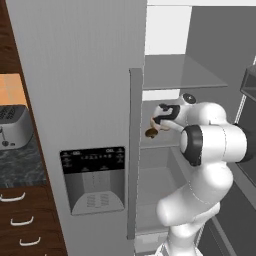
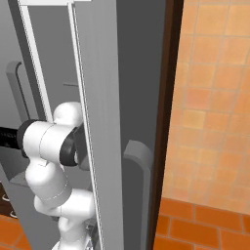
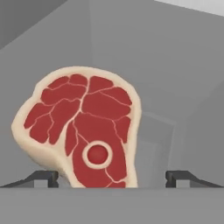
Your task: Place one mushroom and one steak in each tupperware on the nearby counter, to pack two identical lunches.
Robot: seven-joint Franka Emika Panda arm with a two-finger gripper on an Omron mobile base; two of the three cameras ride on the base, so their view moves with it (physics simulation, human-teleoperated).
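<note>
A raw steak, red with a pale fat rim and a round bone, lies on a grey fridge shelf right in front of the hand. My gripper is open, with its two fingertips wide apart on either side of the steak's near end and not touching it. From the left base camera the gripper reaches into the open fridge at the middle shelf. A tan and brown lump sits just below it; I cannot tell whether it is a mushroom. The tupperware is out of view.
The fridge's closed left door with a dispenser panel stands left of the arm. Its open right door blocks most of the right base view. The dark speckled counter with a toaster and drawers lies far left.
</note>
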